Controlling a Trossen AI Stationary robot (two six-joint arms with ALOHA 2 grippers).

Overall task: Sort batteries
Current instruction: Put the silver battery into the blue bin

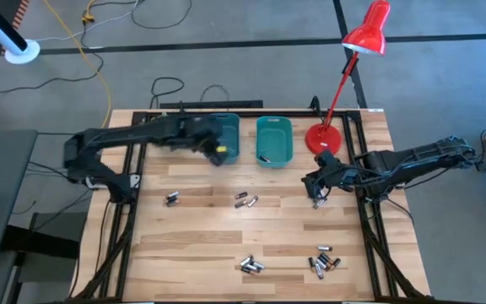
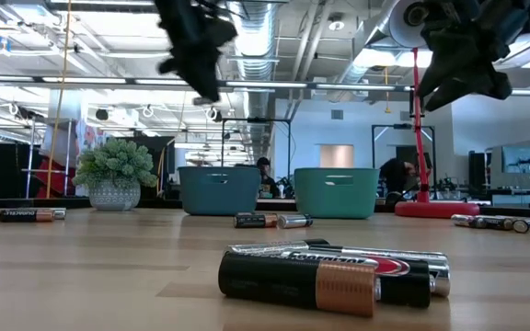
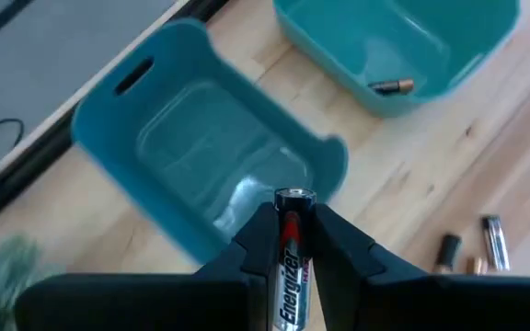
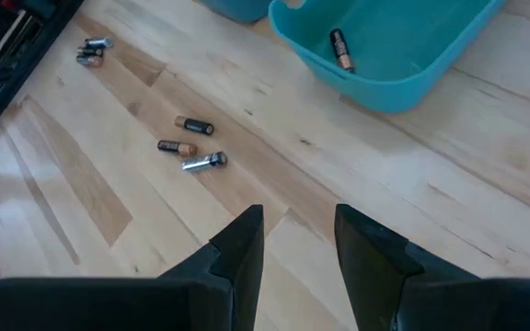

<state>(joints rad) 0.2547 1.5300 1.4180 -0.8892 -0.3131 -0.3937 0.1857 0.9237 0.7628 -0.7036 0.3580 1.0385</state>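
Nearest the low camera: several batteries [image 2: 334,276] lying bunched on the desk [image 1: 201,245], black and copper, silver-ended. Farther back toward the left teal bin [image 1: 224,135]: loose batteries scattered in small groups across the desk. Above the left teal bin: left gripper [image 3: 293,234], jaws closed on a silver-and-black battery [image 3: 292,267], its cap pointing over that bin's hollow. Beside the left teal bin: right teal bin [image 1: 274,139], one copper-tipped battery [image 4: 340,50] lying inside. Well right of both bins, near the red lamp [image 1: 344,84]: right gripper [image 4: 297,244], jaws parted, gripping nothing, over bare desk.
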